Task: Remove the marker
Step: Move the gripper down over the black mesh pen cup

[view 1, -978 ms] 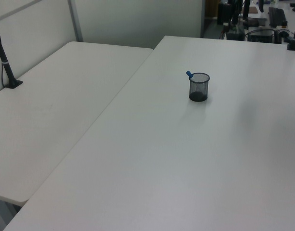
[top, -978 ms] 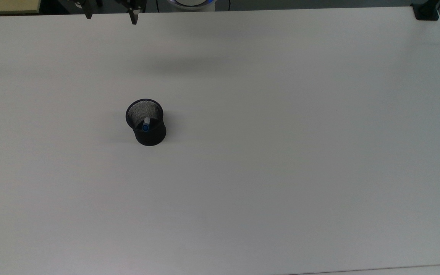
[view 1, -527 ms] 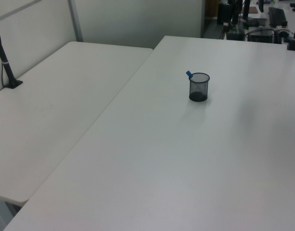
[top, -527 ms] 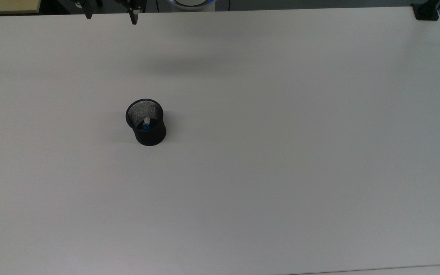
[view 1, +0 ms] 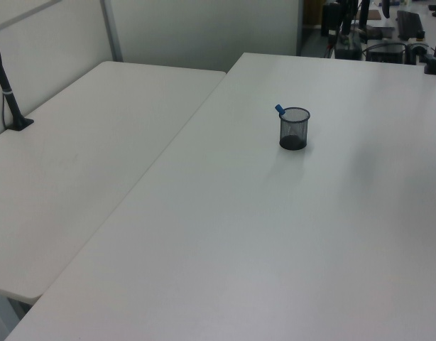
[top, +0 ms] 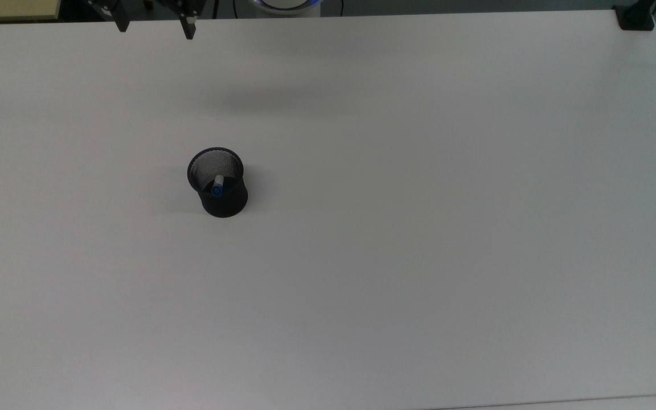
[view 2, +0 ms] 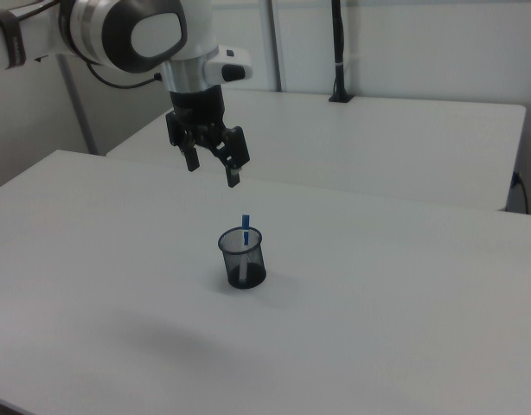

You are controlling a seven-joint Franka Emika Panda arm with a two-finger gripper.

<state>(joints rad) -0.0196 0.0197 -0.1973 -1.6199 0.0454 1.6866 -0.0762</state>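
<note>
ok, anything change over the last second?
The gripper shifted slightly toward the top view's left along the table's far edge, fingers spread, holding nothing. The marker stayed leaning in the black mesh cup, and the cup did not move.

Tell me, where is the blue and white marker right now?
The slim white marker with a blue cap stands inside the black mesh cup, left of centre in the top view, on the white table, leaning on the cup's rim, cap poking out.

open air above marker [view 2: 245, 224], mesh cup [view 2: 242, 258] ringing its barrel
</note>
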